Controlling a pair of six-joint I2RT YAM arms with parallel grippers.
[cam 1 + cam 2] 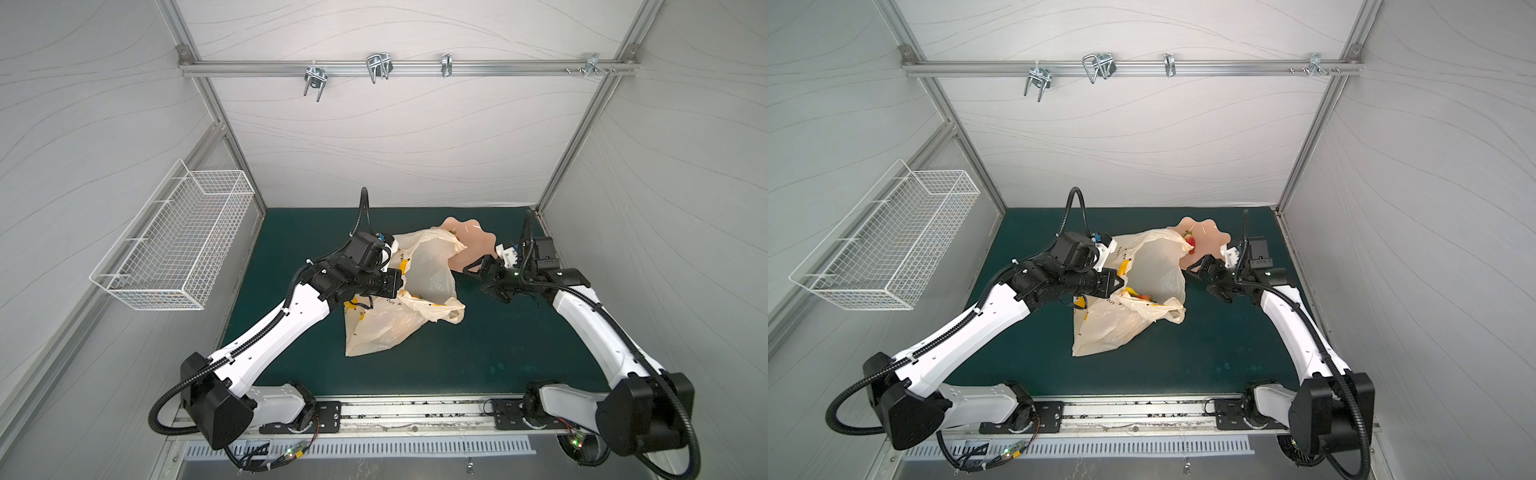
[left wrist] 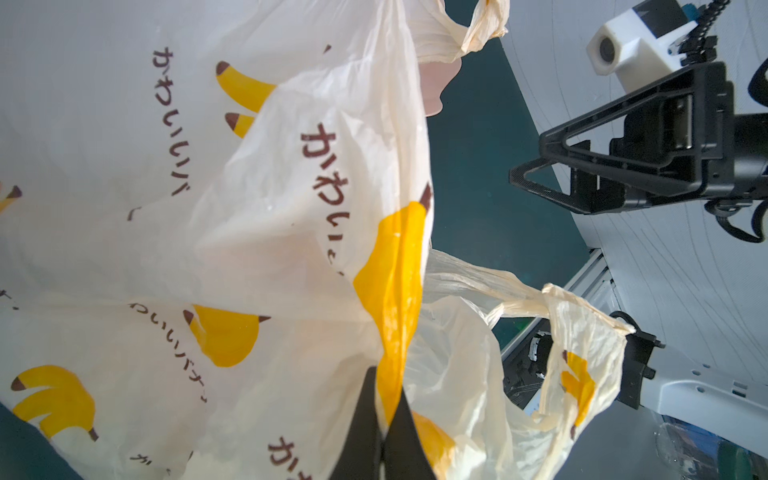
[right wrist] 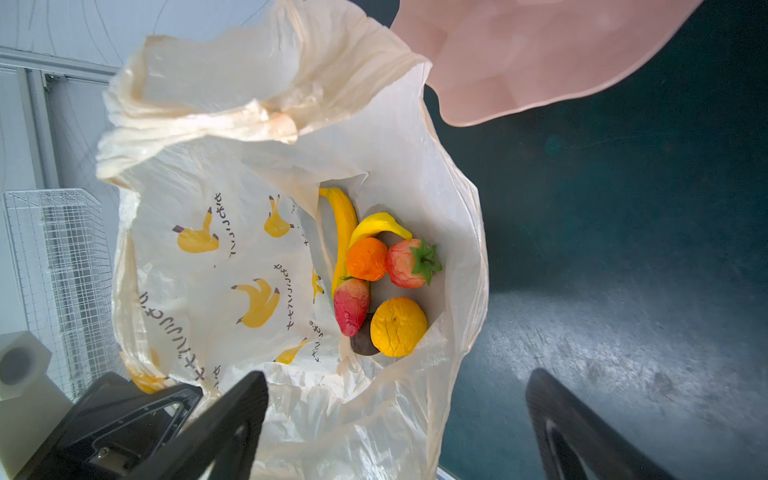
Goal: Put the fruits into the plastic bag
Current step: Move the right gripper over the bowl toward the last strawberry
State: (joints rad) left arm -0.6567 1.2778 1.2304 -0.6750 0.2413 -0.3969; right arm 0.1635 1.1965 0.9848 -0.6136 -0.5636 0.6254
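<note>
The cream plastic bag point(image 1: 428, 266) point(image 1: 1154, 266) printed with bananas lies mid-mat, its mouth held up and facing right. My left gripper point(image 2: 385, 384) point(image 1: 397, 282) is shut on the bag's rim. In the right wrist view the fruits lie inside the bag: a long banana point(image 3: 345, 232), an orange ball point(image 3: 367, 258), two strawberries point(image 3: 405, 264) point(image 3: 351, 305), a yellow-orange citrus ball point(image 3: 398, 326) and a dark brown piece point(image 3: 362, 345). Another strawberry point(image 1: 1190, 242) rests on the pink dish point(image 1: 1208, 239) behind the bag's handle. My right gripper point(image 3: 397, 376) point(image 1: 478, 279) stands open and empty just outside the mouth.
The wavy pink dish point(image 1: 473, 241) sits at the back right of the dark green mat point(image 1: 498, 332), touching the bag. A white wire basket point(image 1: 174, 237) hangs on the left wall. Metal hooks point(image 1: 378, 66) hang from the rear rail.
</note>
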